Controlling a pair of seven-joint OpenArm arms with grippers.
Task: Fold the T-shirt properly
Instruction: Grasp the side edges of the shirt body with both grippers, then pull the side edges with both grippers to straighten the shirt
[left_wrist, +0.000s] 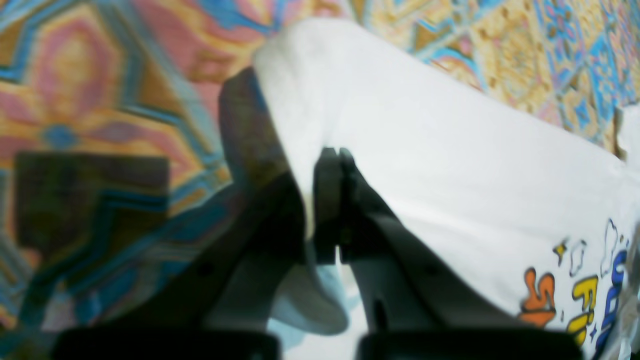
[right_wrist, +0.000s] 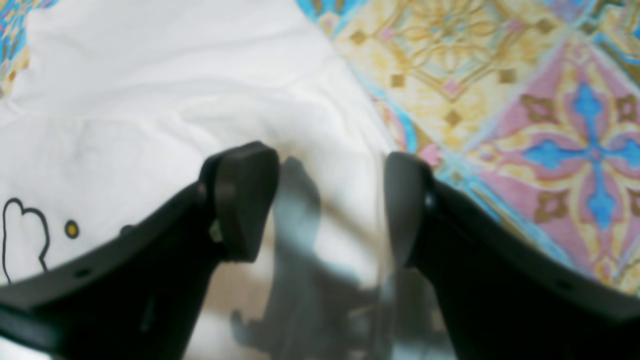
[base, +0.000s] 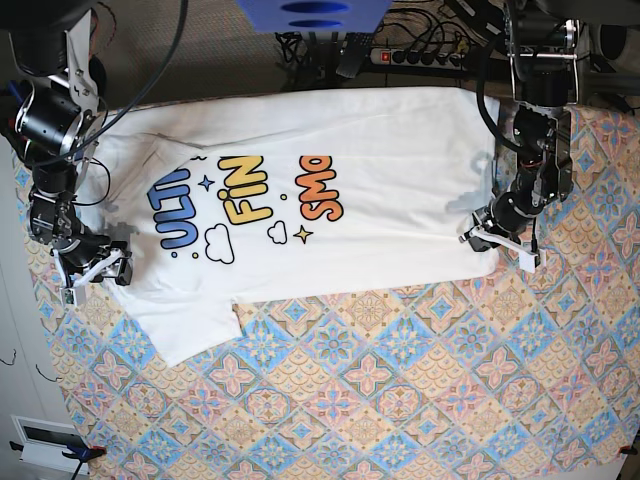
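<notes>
The white T-shirt (base: 400, 130) lies spread print-up on the patterned cloth, with the "ULTRA", "FIN" and "SMO" letters showing. My left gripper (base: 480, 238) is at the shirt's near right corner. In the left wrist view this gripper (left_wrist: 336, 156) is shut on a raised fold of the white fabric (left_wrist: 450, 165). My right gripper (base: 108, 268) sits at the shirt's left edge, beside the sleeve. The right wrist view shows it (right_wrist: 325, 200) open, its fingers (right_wrist: 245, 200) apart just above the white cloth (right_wrist: 150, 100), with nothing pinched between them.
A colourful tiled tablecloth (base: 400, 390) covers the table. At the back there is a power strip (base: 420, 55) with cables and a blue object (base: 310, 15). A small white device (base: 45, 435) sits off the table's near left corner.
</notes>
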